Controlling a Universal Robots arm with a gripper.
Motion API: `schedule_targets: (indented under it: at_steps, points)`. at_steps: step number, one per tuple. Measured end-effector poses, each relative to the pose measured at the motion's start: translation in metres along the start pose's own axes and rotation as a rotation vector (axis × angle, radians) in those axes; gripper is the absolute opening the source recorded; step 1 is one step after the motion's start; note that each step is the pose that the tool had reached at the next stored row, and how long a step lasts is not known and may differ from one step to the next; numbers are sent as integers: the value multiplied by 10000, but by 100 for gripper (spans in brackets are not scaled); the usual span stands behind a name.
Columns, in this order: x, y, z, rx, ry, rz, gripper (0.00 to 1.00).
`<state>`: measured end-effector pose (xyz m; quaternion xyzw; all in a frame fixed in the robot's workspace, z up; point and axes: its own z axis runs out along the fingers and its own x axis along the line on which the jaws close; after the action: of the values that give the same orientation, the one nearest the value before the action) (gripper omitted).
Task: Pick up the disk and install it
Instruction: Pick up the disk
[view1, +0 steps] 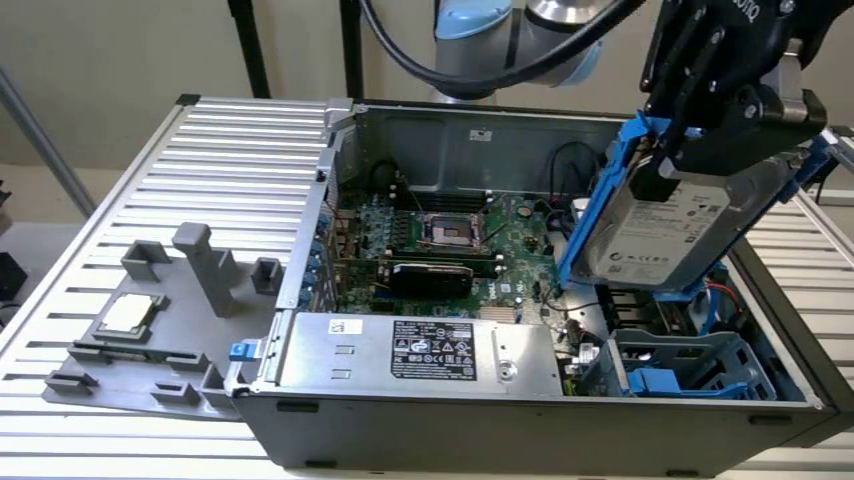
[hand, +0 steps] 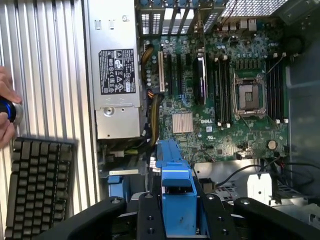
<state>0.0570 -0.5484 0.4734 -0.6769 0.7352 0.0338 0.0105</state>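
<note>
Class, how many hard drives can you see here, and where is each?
1. The disk, held tilted by the gripper above the open case at the exterior view's right. Others may hide in the drive cage.

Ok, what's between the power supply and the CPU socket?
A black expansion card seated on the green motherboard, as the exterior view shows.

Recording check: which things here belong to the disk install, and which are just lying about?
In the job: the disk, gripped by the claw above the open computer case; the blue drive cage inside it.
Lying about: the CPU chip on its grey tray; the keyboard; a person's hand near it.
</note>
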Motion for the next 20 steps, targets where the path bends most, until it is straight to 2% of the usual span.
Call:
schedule_targets:
  at_steps: [9, 20]
  points:
    - [266, -271, -14, -22, 2, 0, 33]
    - [357, -590, -2, -57, 9, -98, 33]
